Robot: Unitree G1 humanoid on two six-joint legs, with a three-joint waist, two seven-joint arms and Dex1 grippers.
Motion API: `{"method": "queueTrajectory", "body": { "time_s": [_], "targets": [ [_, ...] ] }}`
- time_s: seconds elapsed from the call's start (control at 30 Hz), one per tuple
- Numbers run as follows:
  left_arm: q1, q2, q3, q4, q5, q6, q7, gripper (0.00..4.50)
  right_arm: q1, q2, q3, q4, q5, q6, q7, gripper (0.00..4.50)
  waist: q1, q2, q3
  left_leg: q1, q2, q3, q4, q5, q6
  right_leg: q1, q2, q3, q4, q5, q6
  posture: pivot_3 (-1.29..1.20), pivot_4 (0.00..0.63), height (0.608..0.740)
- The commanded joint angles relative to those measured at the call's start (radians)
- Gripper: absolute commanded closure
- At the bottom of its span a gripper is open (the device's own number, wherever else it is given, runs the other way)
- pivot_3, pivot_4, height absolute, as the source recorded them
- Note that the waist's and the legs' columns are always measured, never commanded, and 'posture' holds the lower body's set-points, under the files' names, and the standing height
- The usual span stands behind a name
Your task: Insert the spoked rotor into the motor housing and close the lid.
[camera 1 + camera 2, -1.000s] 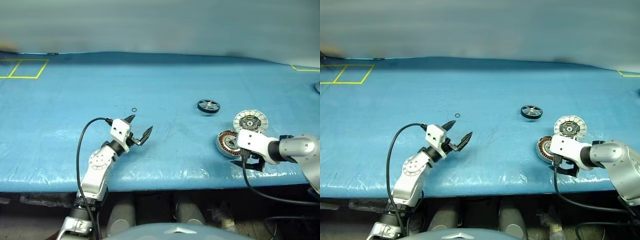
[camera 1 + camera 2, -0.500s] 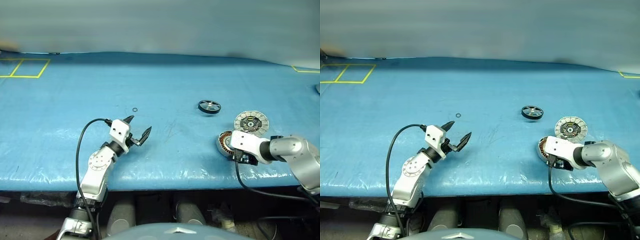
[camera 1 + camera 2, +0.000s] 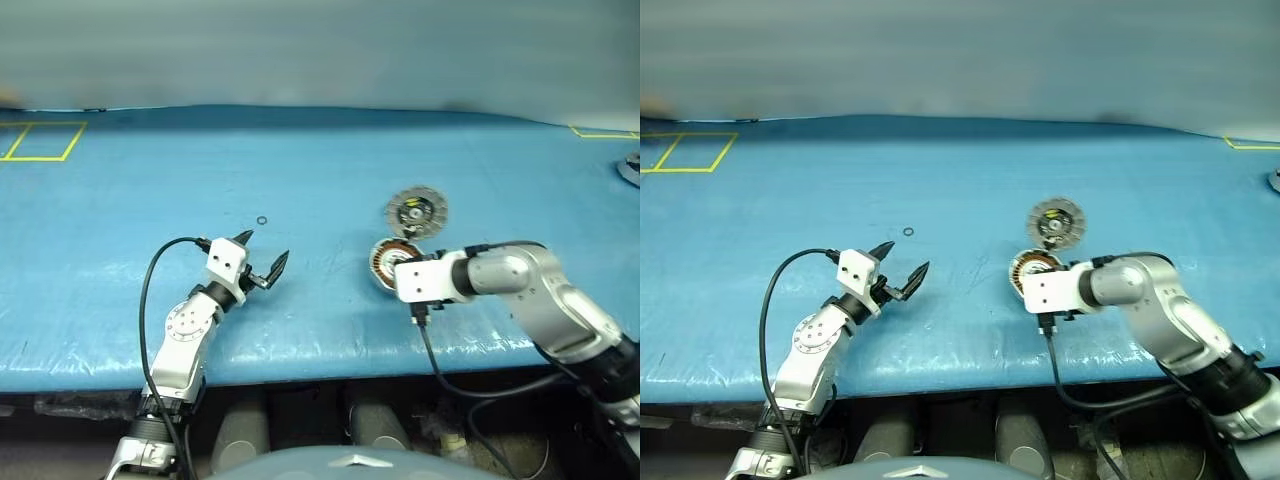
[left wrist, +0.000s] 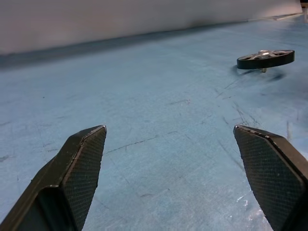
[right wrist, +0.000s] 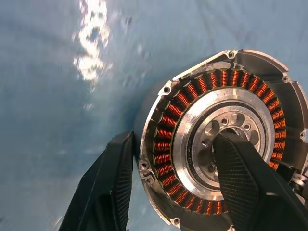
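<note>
On the head cam, left gripper (image 3: 262,262): hanging just over the blue table (image 3: 320,160), fingers spread wide, nothing in them.
Head cam, small ring (image 3: 262,220): tiny dark ring lying on the blue surface, a bit beyond the left gripper, not touching it.
Head cam, motor housing (image 3: 386,260): right of centre, tipped up so the copper windings face the camera, tucked right against the white wrist block (image 3: 420,280) of the right arm.
Head cam, lid (image 3: 416,211): ribbed face up, dark centre, held up off the table just beyond the housing.
Left wrist cam, spoked rotor (image 4: 265,58): black wheel out ahead of the spread fingers (image 4: 84,159), well apart from them, looks perched on its hub.
Right wrist cam, right gripper (image 5: 175,139): clamped on the motor housing's wall, one finger on the outside of the rim, the other inside on the silver hub.
Right wrist cam, housing: copper coils all around, blue table behind it.
</note>
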Motion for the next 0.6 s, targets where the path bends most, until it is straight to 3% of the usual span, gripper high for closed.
{"method": "queueTrajectory", "body": {
  "time_s": [0.03, 0.4, 0.6],
  "targets": [
    [0.0, 0.005, 0.009, -0.019, 0.0, -0.01, 0.003, 0.0, -0.101, 0.059, 0.042, 0.075, -0.053, -0.076, 0.011, 2.34, 0.006, 0.0, 0.0, 0.0, 0.0, 0.0, 0.0, 0.0, 0.0, 0.0, 0.0, 0.0, 0.0, 0.0, 0.0, 0.0, 0.15, 0.74],
    [0.046, 0.012, 0.035, -0.059, 0.003, -0.014, 0.032, 0.0, -0.16, 0.183, 0.111, 0.259, -0.082, -0.15, 0.043, 2.34, 0.021, 0.0, 0.0, -0.001, 0.0, -0.001, -0.001, -0.001, -0.001, 0.0, 0.0, 0.0, -0.001, 0.0, -0.001, 0.0, 0.15, 0.74],
    [0.052, 0.011, 0.03, -0.061, 0.004, -0.009, 0.04, 0.0, -0.136, 0.213, 0.111, 0.209, -0.063, -0.142, 0.056, 2.34, 0.016, 0.0, 0.0, 0.001, 0.0, 0.0, 0.0, 0.0, -0.001, 0.001, 0.0, 0.0, 0.0, 0.0, -0.001, 0.0, 0.15, 0.74]
  ]
}}
